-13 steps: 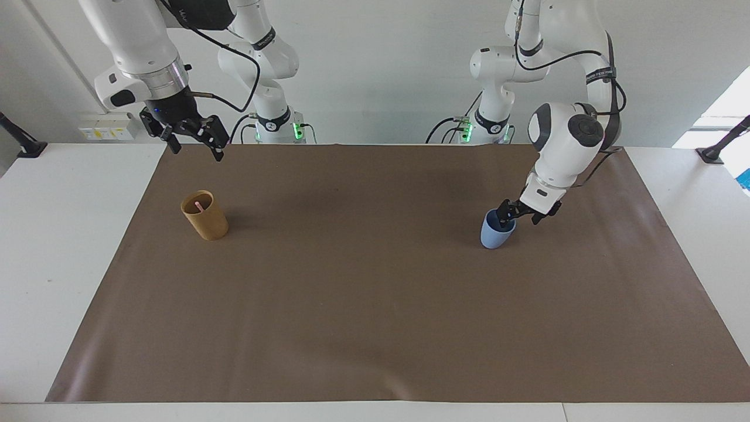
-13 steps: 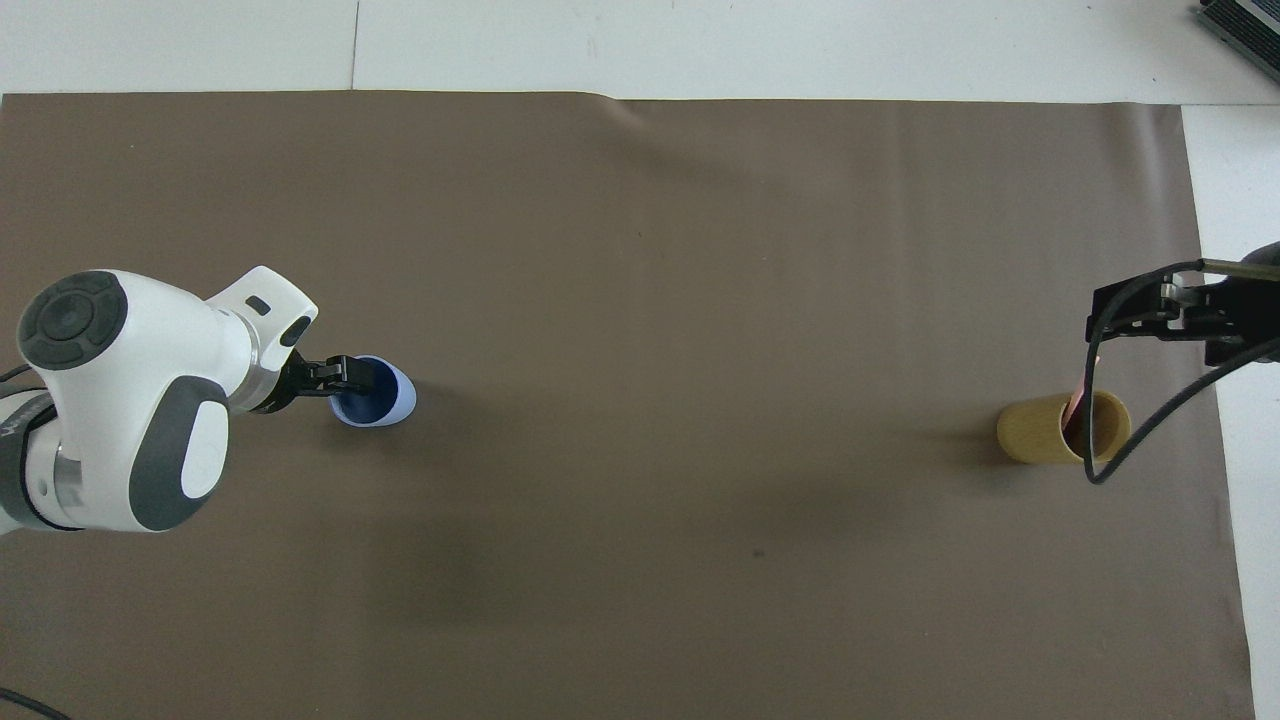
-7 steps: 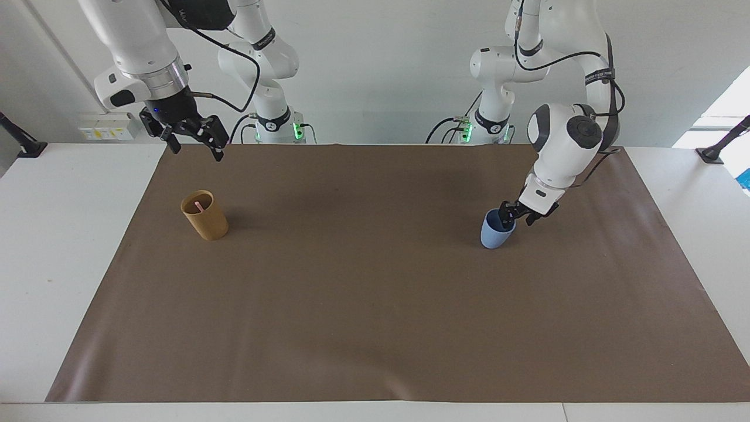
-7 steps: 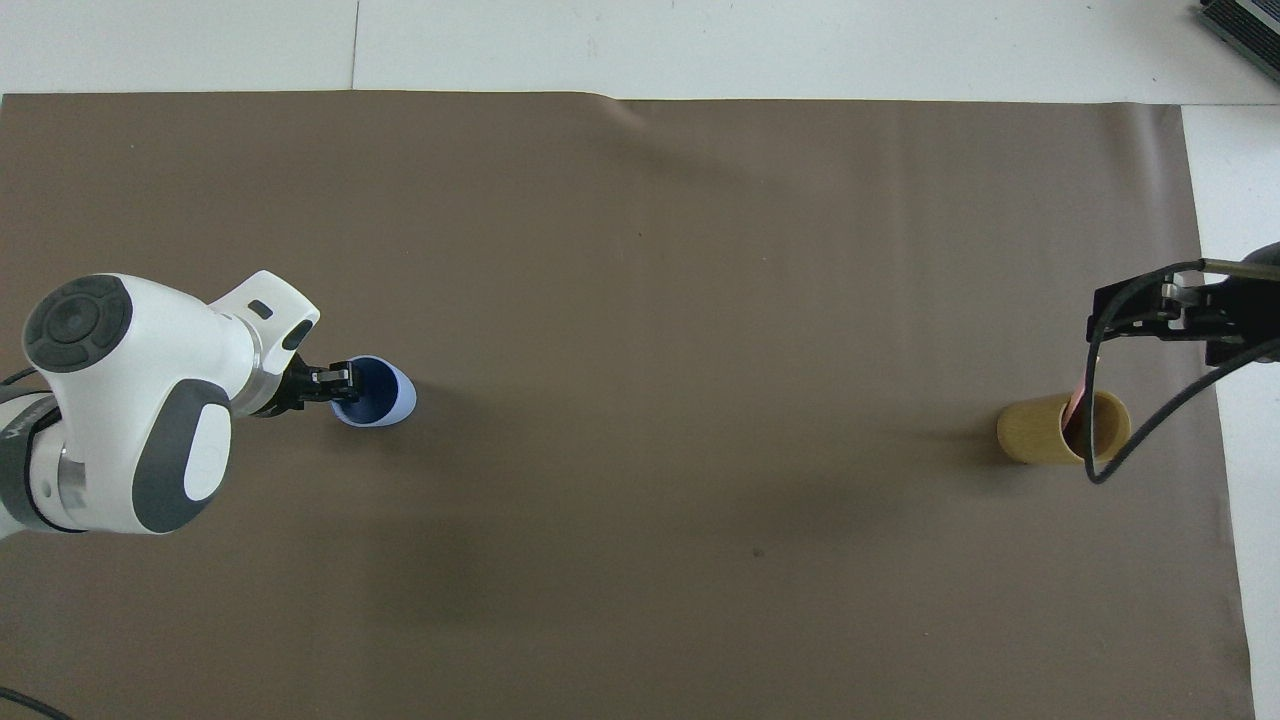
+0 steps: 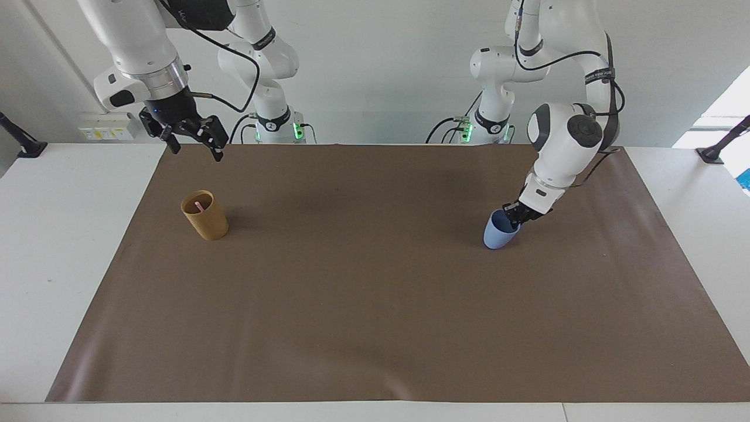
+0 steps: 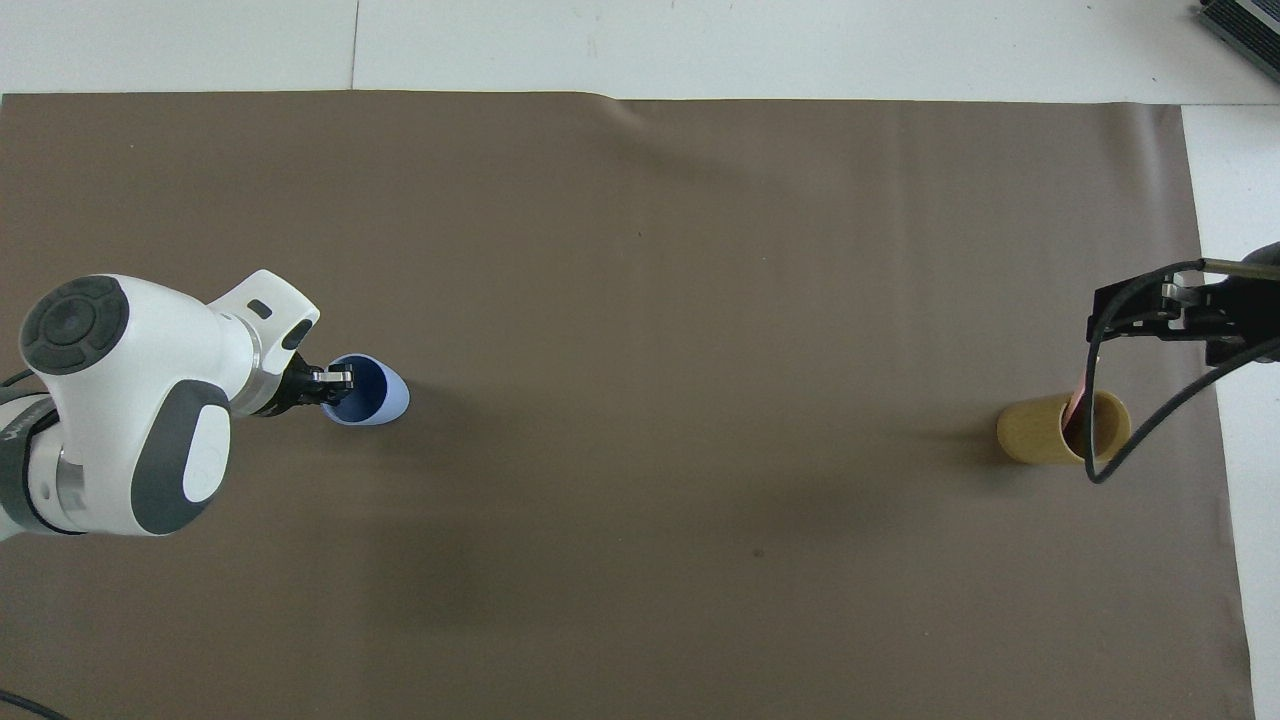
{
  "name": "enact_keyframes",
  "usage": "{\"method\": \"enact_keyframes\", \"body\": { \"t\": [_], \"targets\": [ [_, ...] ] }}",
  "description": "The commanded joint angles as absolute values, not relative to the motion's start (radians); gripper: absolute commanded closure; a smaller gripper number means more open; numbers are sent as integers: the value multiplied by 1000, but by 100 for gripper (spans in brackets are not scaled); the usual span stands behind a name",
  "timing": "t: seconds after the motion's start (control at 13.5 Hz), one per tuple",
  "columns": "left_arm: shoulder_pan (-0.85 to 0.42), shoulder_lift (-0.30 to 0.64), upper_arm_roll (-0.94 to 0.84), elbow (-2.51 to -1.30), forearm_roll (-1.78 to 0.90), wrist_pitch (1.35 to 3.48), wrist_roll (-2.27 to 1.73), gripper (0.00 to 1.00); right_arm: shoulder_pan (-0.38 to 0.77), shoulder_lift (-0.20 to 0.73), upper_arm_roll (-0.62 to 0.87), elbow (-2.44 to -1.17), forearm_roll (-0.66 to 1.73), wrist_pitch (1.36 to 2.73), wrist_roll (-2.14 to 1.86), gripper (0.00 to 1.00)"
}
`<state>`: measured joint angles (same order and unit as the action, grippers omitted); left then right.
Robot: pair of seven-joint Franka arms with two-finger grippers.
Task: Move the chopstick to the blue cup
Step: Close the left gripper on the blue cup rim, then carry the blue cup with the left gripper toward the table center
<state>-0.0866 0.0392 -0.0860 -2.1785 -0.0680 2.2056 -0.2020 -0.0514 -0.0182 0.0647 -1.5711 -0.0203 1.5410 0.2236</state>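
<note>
The left claw was clamped on the rim of the blue cup, which stood upright on the brown mat. The right claw hung with jaws wide apart, holding nothing, above the tan cup. The chopstick stood inside the tan cup.

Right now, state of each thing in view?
Light blue handleless cup: upright, rim pinched by left claw.
Left claw: shut on the cup's rim.
Thin pale pink chopstick: standing in the tan-brown cup.
Tan-brown cup: upright on the brown mat.
Right claw: open, raised, waiting.
</note>
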Motion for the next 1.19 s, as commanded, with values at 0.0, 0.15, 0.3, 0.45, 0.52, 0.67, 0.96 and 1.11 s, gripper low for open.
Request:
{"method": "enact_keyframes", "body": {
  "t": [0.0,0.15,0.3,0.45,0.52,0.67,0.96,1.11],
  "targets": [
    [-97,34,-75,-2188,-67,2220,-204,100,-61,-20,67,-1578,2,1564,135,0],
    [-109,43,-75,-2155,-67,2214,-219,100,-61,-26,67,-1600,2,1617,115,0],
    [-124,46,-81,-2077,-67,2150,-285,100,-60,-28,67,-1603,2,1623,115,0],
    [-175,48,-86,-1990,-69,2065,-360,100,-60,-28,67,-1603,2,1623,114,0],
    [-217,52,-86,-1964,-69,2068,-435,100,-60,-28,67,-1603,2,1623,114,0],
    [-314,87,-84,-1892,-69,2068,-564,100,-60,-28,67,-1603,2,1621,114,0],
    [-451,245,-86,-1680,-71,2062,-744,100,-61,-28,67,-1603,2,1621,114,0],
    [-509,303,-86,-1640,-84,2077,-807,100,-61,-28,67,-1603,2,1621,115,0]
  ]
}}
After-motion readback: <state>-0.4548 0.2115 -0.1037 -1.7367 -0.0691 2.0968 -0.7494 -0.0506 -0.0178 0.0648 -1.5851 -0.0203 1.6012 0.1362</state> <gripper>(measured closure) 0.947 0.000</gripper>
